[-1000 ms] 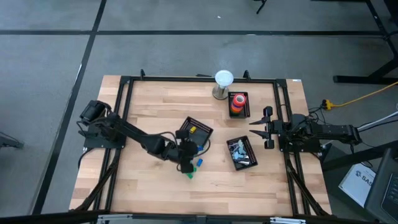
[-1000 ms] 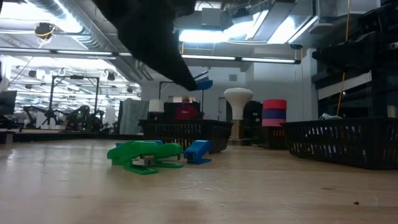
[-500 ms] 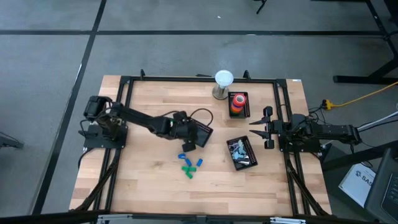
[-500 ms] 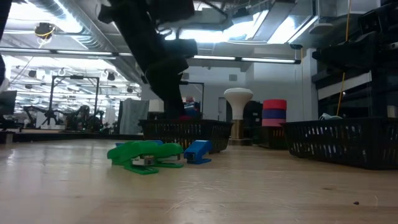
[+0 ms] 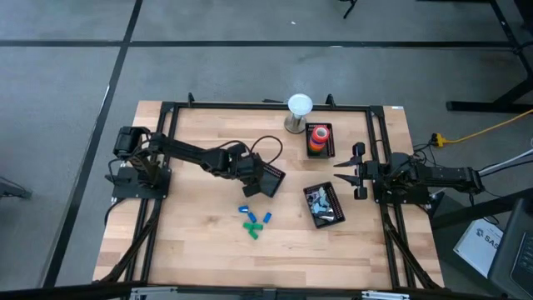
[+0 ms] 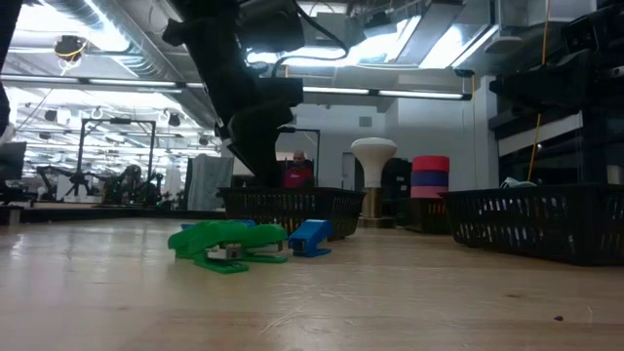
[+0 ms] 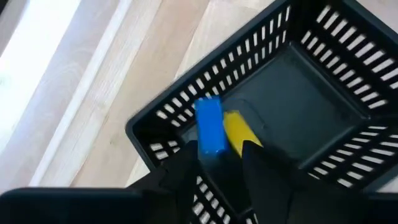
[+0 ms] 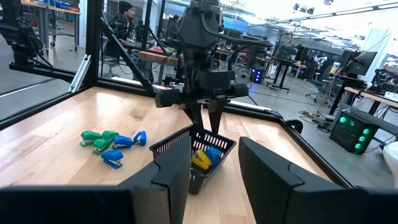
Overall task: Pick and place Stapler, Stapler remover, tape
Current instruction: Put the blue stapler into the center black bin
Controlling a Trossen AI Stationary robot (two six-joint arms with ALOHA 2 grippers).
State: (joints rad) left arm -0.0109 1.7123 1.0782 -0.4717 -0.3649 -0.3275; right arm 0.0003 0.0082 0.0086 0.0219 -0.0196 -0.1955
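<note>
Two blocky plastic staplers, a blue stapler (image 7: 209,127) and a yellow stapler (image 7: 239,132), share the slotted black basket (image 7: 155,115) near the tabletop's middle. The left gripper (image 5: 250,171) hangs there, fingers parted wider than the blue one, apparently dropping it for sorting. Glossy loose staplers (image 5: 252,222) lie toward the front edge, ring-shaped tape (image 5: 317,136) is stacked near the back edge, and the right gripper (image 5: 356,172) rests partly open and empty at the right edge.

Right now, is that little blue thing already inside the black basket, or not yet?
Inside. In the left wrist view the blue stapler lies within the basket's slatted walls beside a yellow one, with the left pincer open just above.
</note>
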